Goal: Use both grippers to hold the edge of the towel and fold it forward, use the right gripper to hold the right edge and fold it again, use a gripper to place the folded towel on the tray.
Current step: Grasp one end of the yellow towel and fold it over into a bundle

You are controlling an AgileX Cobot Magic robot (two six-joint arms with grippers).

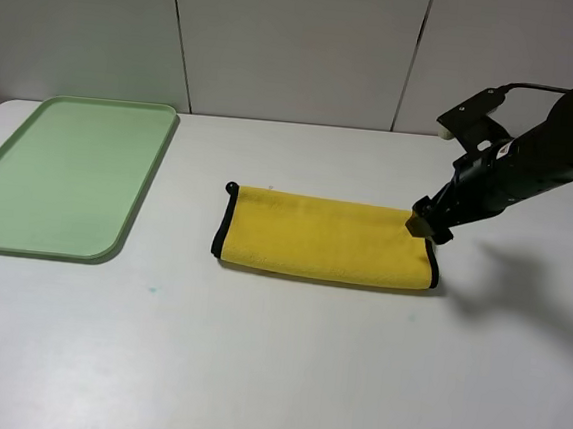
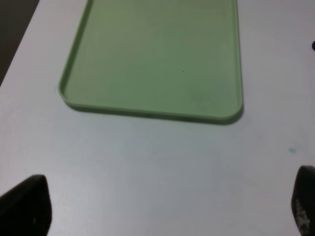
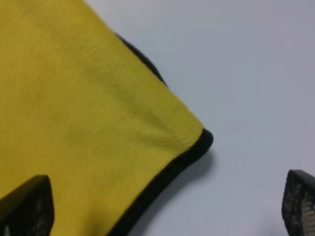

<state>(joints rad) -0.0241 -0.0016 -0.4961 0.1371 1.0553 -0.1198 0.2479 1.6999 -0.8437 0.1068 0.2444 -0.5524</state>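
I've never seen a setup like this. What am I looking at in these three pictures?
It is a robot with two arms, each ending in a two-fingered end effector. One picture comes from a camera mounted high; the other two from a camera on each wrist. On the white table lie a yellow towel, folded into a strip, and an empty green tray. The right end effector hangs open at the towel's right end; the left end effector, also open, is above bare table near the tray. Nothing is held.

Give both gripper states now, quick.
Left gripper: open, empty, above the white table near the pale-green rectangular plastic tray.
Right gripper: open, holding nothing, over a black-trimmed corner of the bright-yellow plush towel.
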